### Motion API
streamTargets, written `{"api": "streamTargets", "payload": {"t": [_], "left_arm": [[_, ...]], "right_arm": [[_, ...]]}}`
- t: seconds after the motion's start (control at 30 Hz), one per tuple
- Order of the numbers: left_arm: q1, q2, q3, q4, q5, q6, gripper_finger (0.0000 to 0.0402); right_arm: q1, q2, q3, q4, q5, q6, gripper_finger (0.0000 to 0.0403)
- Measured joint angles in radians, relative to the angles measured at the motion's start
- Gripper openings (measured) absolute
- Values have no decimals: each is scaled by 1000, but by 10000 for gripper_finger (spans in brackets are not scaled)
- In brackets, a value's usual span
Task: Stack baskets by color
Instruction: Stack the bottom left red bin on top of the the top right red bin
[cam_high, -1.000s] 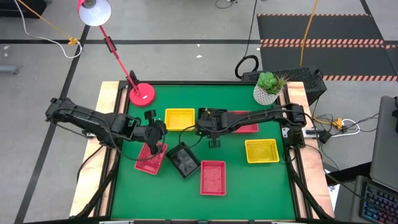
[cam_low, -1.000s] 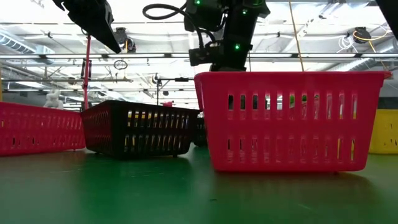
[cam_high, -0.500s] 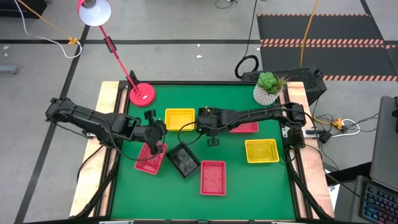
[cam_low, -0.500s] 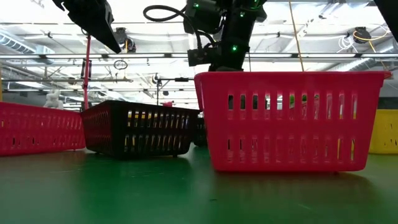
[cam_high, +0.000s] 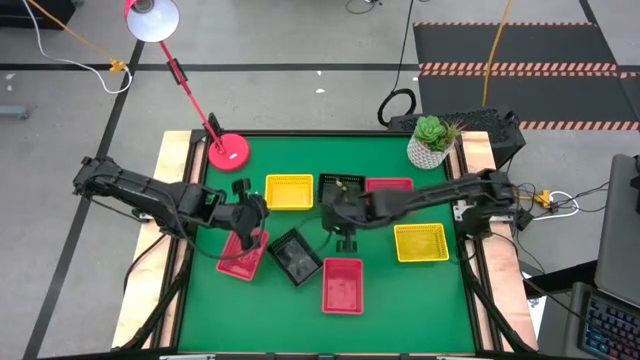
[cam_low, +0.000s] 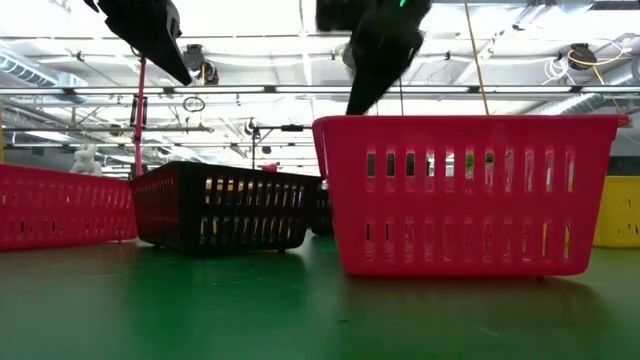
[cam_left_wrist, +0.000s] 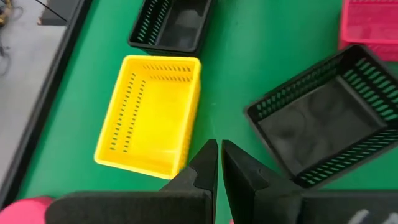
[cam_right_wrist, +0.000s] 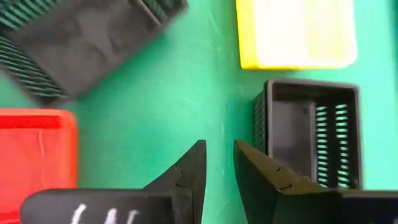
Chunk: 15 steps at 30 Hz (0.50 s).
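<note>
Several baskets lie singly on the green table. At the far side are a yellow basket (cam_high: 289, 191), a black basket (cam_high: 340, 184) and a red basket (cam_high: 390, 185). Nearer are a red basket (cam_high: 243, 256), a black basket (cam_high: 295, 257) turned askew, a red basket (cam_high: 342, 285) and a yellow basket (cam_high: 420, 242). My left gripper (cam_high: 254, 238) (cam_left_wrist: 219, 163) hangs shut above the left red basket, holding nothing. My right gripper (cam_high: 346, 240) (cam_right_wrist: 217, 158) hovers over bare table between the far black basket (cam_right_wrist: 305, 137) and the near red one, its fingers a little apart with nothing between them.
A red lamp base (cam_high: 229, 152) stands at the far left corner and a white plant pot (cam_high: 430, 150) at the far right. Bare green table (cam_high: 400, 290) shows at the near right. In the low view the near red basket (cam_low: 465, 195) fills the foreground.
My right gripper has drawn back from the far black basket toward the table's near edge and risen, turning somewhat. The black basket stays where it was on the table. My left arm has kept still.
</note>
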Motion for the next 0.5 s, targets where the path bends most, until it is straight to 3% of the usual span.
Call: {"api": "streamTargets", "payload": {"t": [0.13,0.3,0.5], "left_arm": [[-29,0,0,8,7,-52,26],[-93,1,0,74,32,-88,26],[-249,25,0,72,34,-232,26]], "right_arm": [[115,-81,2,-31,10,113,73],[300,-115,2,-36,125,214,73],[500,-115,2,-36,240,302,73]]}}
